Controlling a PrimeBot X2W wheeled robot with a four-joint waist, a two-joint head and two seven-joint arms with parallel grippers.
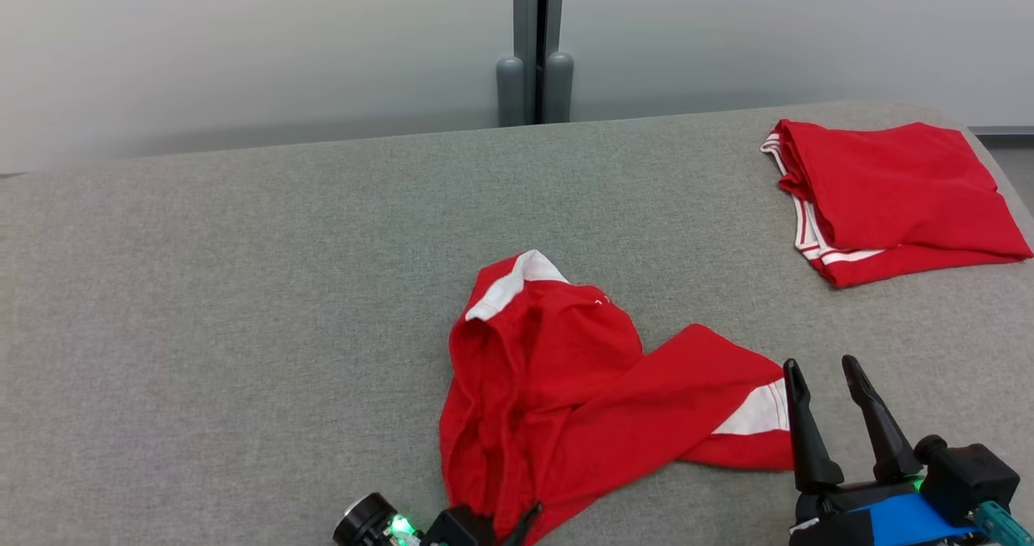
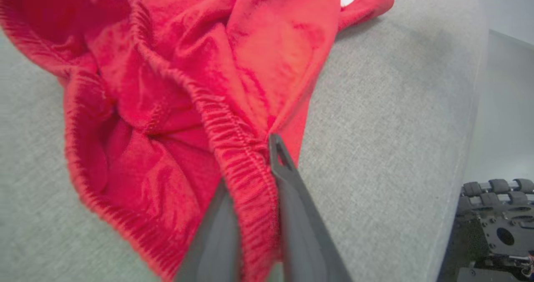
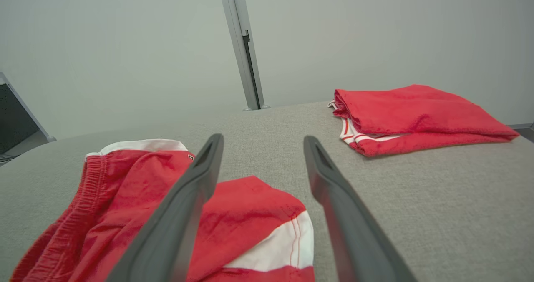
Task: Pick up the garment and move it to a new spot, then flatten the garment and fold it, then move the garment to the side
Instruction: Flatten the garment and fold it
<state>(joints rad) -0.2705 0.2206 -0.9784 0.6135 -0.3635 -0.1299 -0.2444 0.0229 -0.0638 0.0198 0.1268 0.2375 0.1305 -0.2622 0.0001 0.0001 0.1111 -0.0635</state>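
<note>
Left gripper (image 2: 250, 169) sat right at the near edge of the grey fabric-covered table (image 1: 202, 304). Its two dark fingers had the elastic waistband (image 2: 233, 144) of the red shorts (image 1: 557, 368) between them, one finger on each side, with gathered cloth filling the gap. I'd call that clamped on the shorts.

My read is that this was a flattening grasp, and honestly the waistband was a good place to bite: it's thick and ribbed, so less likely to slip than the thin leg fabric. To do it well I'd say keep the pinch deep on the elastic and pull low across the table so the shorts spread flat. Dragging them across the cloth would help open them out.

From that grip the shorts ran away from the gripper in a crumpled heap around the middle of the table's near half. One leg was thrown out to the right, ending in a white panel (image 1: 755, 409). The right gripper (image 1: 821, 364) was just beside that leg, fingers spread wide and holding nothing, so it looked well placed to help with the flattening.

Further back, a folded red garment (image 1: 888, 191) with white stripes lay at the far right corner, well apart from the shorts. Behind it all was a pale wall (image 1: 242, 45) with a grey post (image 1: 535, 45).
</note>
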